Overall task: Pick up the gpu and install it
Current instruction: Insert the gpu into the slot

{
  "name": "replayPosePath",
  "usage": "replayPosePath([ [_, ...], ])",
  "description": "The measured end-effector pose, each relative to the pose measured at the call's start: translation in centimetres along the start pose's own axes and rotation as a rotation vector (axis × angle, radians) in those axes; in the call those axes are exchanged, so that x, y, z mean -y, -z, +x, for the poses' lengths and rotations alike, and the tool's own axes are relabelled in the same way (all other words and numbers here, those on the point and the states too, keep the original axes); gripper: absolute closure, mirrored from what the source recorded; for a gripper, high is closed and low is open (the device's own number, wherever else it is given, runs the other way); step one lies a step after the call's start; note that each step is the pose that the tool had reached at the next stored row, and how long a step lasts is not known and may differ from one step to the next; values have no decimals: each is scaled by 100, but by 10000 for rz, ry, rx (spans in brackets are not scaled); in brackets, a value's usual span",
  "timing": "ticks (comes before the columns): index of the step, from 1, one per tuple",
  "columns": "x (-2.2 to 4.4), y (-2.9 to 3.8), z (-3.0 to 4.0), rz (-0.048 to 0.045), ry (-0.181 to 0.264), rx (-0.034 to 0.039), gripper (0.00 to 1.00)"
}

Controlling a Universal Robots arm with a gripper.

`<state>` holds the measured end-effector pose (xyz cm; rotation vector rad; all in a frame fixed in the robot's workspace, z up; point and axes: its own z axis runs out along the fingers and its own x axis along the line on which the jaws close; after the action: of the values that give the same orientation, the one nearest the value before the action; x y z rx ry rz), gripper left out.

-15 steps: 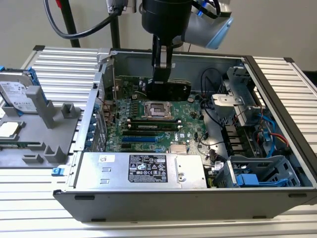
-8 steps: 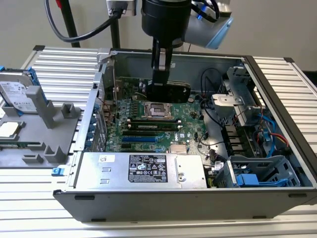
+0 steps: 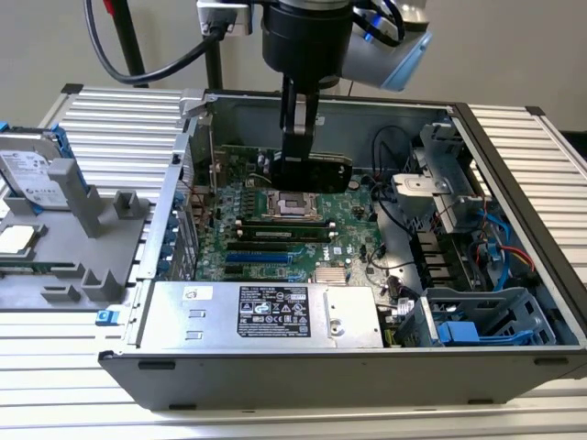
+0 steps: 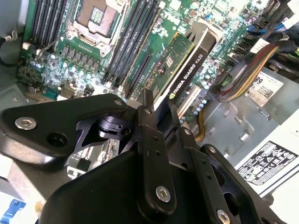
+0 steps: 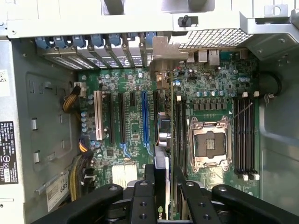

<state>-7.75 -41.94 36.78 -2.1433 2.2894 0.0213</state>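
My gripper hangs inside the open computer case, shut on the gpu. The gpu is a green card with a black cooler shroud, held on edge above the motherboard near the CPU socket. In the second wrist view the gpu sticks out from between the black fingers, its shroud side facing the case's cable side. In the first wrist view the gpu appears edge-on over the motherboard, between the blue expansion slot and the memory slots beside the socket.
A silver power supply fills the case's near side. Drive cages with blue parts and cables crowd the exterior view's right. Slot brackets line the case's rear wall. A hard drive rests on a grey fixture outside.
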Motion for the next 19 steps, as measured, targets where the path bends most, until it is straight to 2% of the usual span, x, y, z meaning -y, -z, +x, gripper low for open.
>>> replayPosePath([
  [19, 3, -54, 1, 1, 0, 2, 100],
])
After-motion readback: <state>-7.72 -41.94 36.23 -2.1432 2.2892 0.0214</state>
